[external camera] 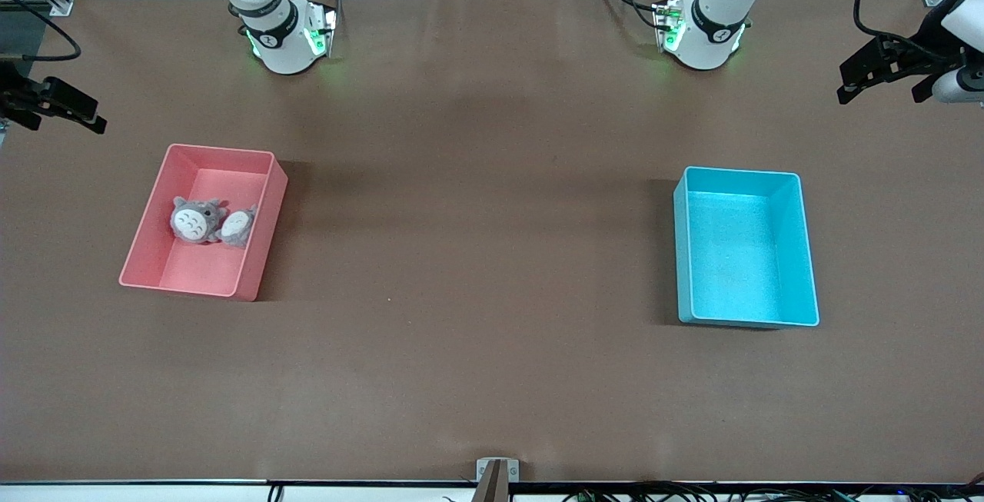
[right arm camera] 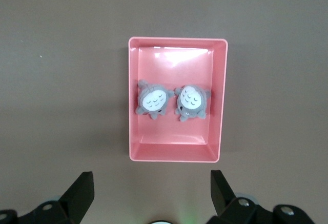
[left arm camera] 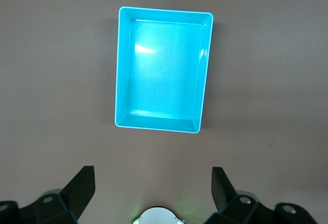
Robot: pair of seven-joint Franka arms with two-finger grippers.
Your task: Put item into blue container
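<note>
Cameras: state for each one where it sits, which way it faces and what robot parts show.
Front view: high across the table, facing both bases; right claw and left claw wait open at its edges.
Left wrist view: on the left arm, looking down at the empty blue container; own fingers show.
Right wrist view: looking down at the pink bin holding two plush toys; own fingers show.
Shared: front sees both bins.

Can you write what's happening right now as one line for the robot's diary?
stage: not started | plush toys: two, in pink bin | blue container: nothing inside | both pincers: open, holding nothing
</note>
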